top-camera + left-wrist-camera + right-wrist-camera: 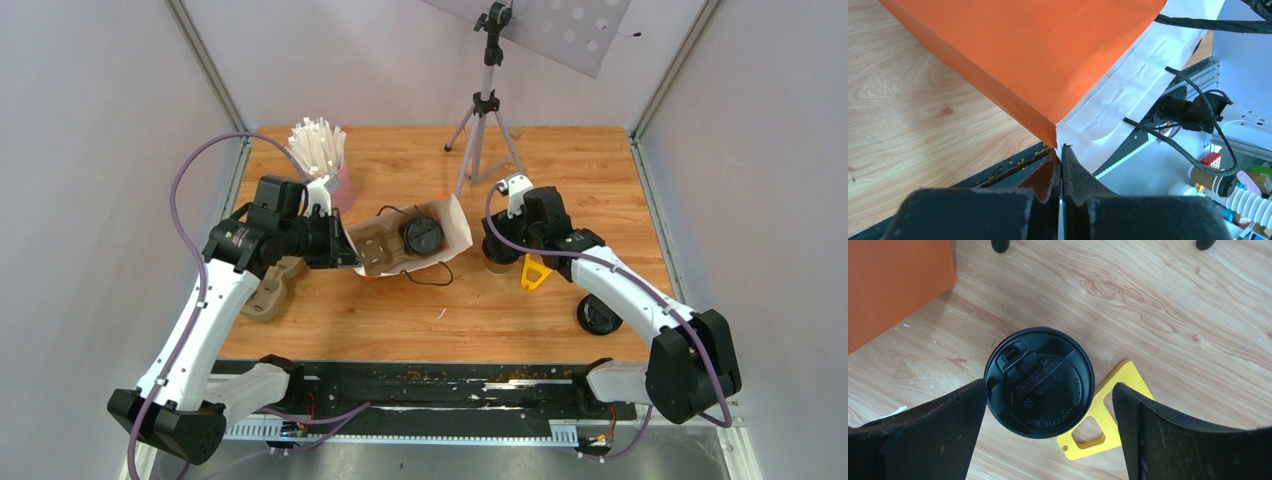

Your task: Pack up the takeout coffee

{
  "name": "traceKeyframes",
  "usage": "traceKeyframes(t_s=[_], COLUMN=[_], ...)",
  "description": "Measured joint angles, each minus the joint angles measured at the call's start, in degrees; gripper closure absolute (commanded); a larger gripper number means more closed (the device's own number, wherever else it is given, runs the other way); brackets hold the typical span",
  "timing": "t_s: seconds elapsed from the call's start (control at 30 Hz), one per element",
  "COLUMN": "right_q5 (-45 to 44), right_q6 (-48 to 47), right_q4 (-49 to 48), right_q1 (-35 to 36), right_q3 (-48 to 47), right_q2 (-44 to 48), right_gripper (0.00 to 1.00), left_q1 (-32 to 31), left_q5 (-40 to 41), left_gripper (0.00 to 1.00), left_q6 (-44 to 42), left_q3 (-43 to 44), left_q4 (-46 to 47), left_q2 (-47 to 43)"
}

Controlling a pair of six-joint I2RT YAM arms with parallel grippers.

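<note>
From above, the coffee cup (495, 266) stands on the table (400, 320) at 3 o'clock from the paper bag (455, 235), just beside it, with the right claw (502, 250) over it. The left claw (348, 250) holds the bag's 9 o'clock edge.

At the left wrist, the fingers are pressed together, pinching the bag's rim.

At the right wrist, the fingers stand spread at 9 and 3 o'clock of the black lid (1040, 385), not closed on it. A yellow tag (1105, 415) lies at 4 o'clock.

The cup is probably light, soft-walled and easy to spill. A gentle, upright hold on the wall below the lid seems best.
</note>
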State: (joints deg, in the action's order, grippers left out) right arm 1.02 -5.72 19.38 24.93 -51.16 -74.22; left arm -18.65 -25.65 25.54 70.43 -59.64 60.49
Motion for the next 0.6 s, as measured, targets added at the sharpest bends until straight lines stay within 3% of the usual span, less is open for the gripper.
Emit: traceKeyframes(t_s=[0.3,0.6], right_q5=[1.5,2.1], right_q6=[0.1,-0.1], right_q4=[-1.0,-3.0], right_q1=[0.0,0.0], right_q3=[1.9,3.2], right_q2=[0.0,-1.5], right_gripper=[0.02,0.12], left_q1=[0.0,0.0], left_q5=[-0.3,-0.2], left_gripper=[0.95,0.95], left_q6=[0.1,0.1], left_q3=[0.0,0.0], left_q4=[-0.8,-1.3], left_q2=[-0.3,-0.5])
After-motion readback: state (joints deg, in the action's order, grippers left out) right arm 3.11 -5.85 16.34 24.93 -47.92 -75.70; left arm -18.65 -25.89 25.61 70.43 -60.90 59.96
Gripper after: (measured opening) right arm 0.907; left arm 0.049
